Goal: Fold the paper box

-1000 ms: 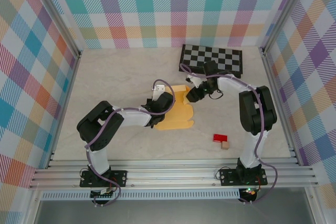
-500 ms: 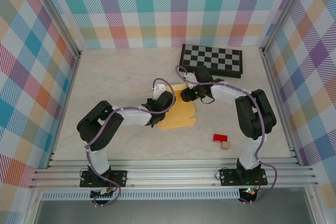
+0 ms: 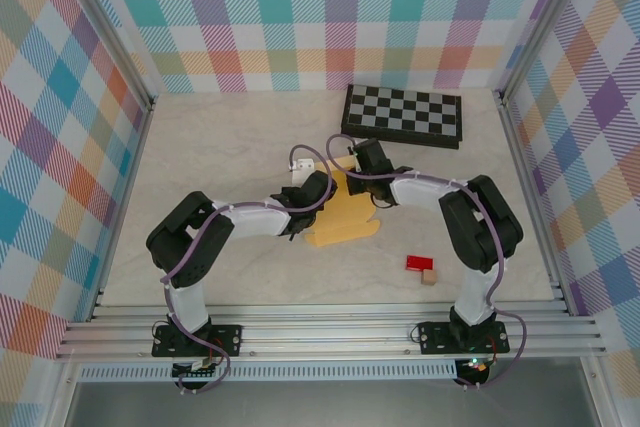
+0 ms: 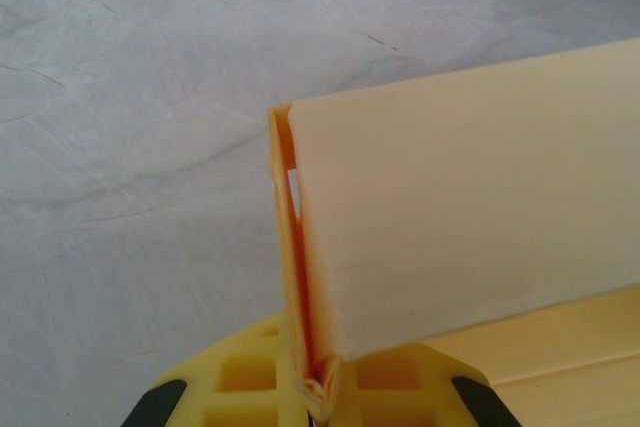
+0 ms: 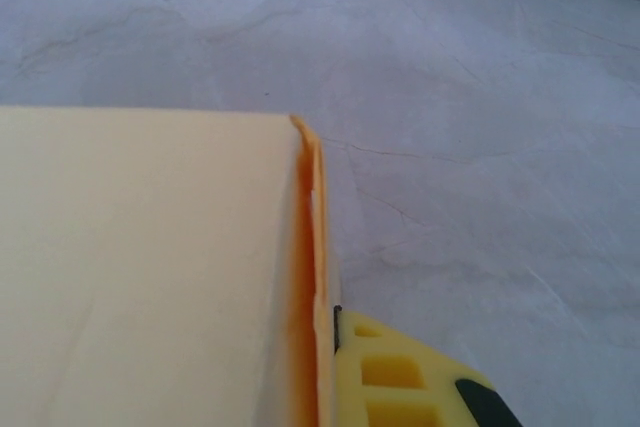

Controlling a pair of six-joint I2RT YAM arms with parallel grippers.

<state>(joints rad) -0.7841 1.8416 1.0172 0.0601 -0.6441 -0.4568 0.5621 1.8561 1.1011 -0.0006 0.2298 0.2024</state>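
Observation:
The yellow-orange paper box [image 3: 348,217] lies mid-table as a partly folded sheet between the two arms. My left gripper [image 3: 318,190] is shut on its left edge; in the left wrist view the layered card edge [image 4: 300,277] is pinched between the yellow fingers [image 4: 240,387], and a pale panel [image 4: 470,207] rises to the right. My right gripper [image 3: 362,173] is shut on the box's upper right edge; in the right wrist view a pale panel [image 5: 150,267] covers the left and its folded edge [image 5: 315,277] sits against the one visible yellow finger [image 5: 400,377].
A black-and-white checkerboard [image 3: 403,114] lies at the back right, close behind the right gripper. A red block [image 3: 419,263] and a tan block [image 3: 429,277] sit at the front right. Plaid walls enclose the pale table [image 3: 220,147].
The right gripper has turned and closed on the box's upper right edge. The sheet now looks narrower and more folded. The left gripper stays in place.

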